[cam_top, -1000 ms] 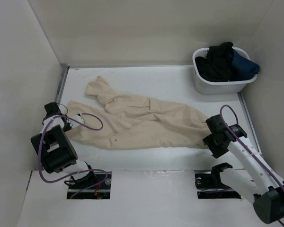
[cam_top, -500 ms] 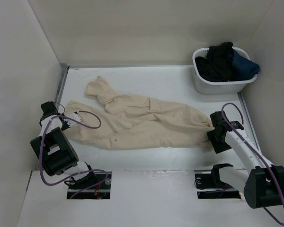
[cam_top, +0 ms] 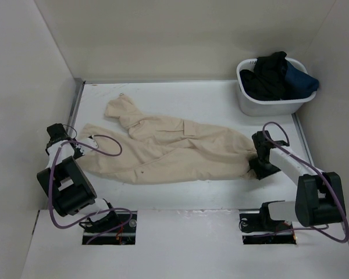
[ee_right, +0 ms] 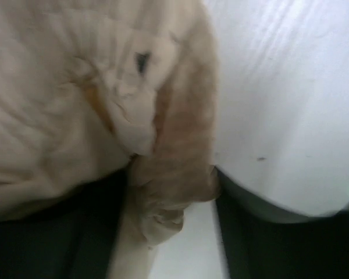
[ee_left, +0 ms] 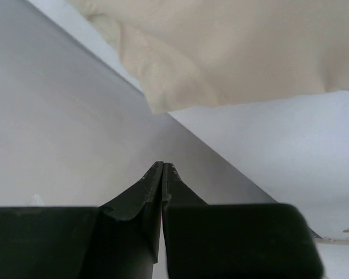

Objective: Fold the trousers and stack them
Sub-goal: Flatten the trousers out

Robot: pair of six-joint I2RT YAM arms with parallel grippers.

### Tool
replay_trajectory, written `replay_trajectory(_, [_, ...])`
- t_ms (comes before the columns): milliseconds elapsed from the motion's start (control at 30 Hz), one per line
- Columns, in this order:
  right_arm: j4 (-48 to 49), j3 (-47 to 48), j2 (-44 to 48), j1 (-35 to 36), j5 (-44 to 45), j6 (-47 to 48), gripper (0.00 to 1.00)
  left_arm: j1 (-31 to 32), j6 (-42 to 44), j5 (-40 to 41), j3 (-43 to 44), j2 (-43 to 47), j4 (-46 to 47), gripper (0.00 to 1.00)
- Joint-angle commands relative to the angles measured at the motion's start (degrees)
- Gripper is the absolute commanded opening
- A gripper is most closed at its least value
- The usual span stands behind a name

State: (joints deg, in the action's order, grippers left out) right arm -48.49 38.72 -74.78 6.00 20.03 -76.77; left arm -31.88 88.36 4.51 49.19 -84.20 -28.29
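Observation:
The beige trousers (cam_top: 174,152) lie spread across the table, legs reaching to the left and waist end to the right. My left gripper (cam_top: 86,143) is at the left leg end. In the left wrist view it (ee_left: 162,164) is shut on nothing, and a trouser hem (ee_left: 221,52) lies a little ahead of the tips. My right gripper (cam_top: 255,156) is pushed against the right end of the trousers. Seen from the right wrist, it (ee_right: 171,197) stands open, with a bunched fold of beige cloth (ee_right: 174,157) filling most of the gap between its dark fingers (ee_right: 250,221).
A white basket (cam_top: 267,107) holding black and dark-blue garments (cam_top: 273,72) stands at the back right corner. Walls close in the table on the left, back and right. Purple cables loop from both arms.
My right arm has swung in and forward, bringing its gripper onto the trousers' right end. My left gripper has drifted slightly left, still shut.

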Motion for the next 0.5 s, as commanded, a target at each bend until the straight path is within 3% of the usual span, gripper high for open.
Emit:
replay_trajectory(0, [3.75,1.27,-0.63,0.02,-0.52,-0.66,0.37,-1.12,-0.2,-0.91,2.93,2.11,-1.67,0.0])
replay_trajectory(67, [3.41,1.7,0.86,-1.73,1.32,0.22,0.03,-1.74,-0.46,-1.35,3.89,3.16,-2.11,0.0])
replay_trajectory(100, [2.79,2.67,2.09,-2.26,2.72,1.35,0.0,-2.26,-0.73,-1.96,4.94,3.69,-2.46,0.0])
replay_trajectory(300, [3.57,16.89,12.63,-6.65,10.81,17.94,0.0,-6.13,-5.73,-11.53,22.84,5.71,-14.22,0.0])
replay_trajectory(400, [5.33,21.91,16.67,-10.6,8.37,24.2,0.0,-6.58,-6.01,-14.44,31.83,7.47,-21.87,0.0])
replay_trajectory(467, [7.26,22.45,19.14,-12.19,4.86,26.84,0.0,-5.79,-4.17,-15.06,32.64,10.18,-28.27,0.02])
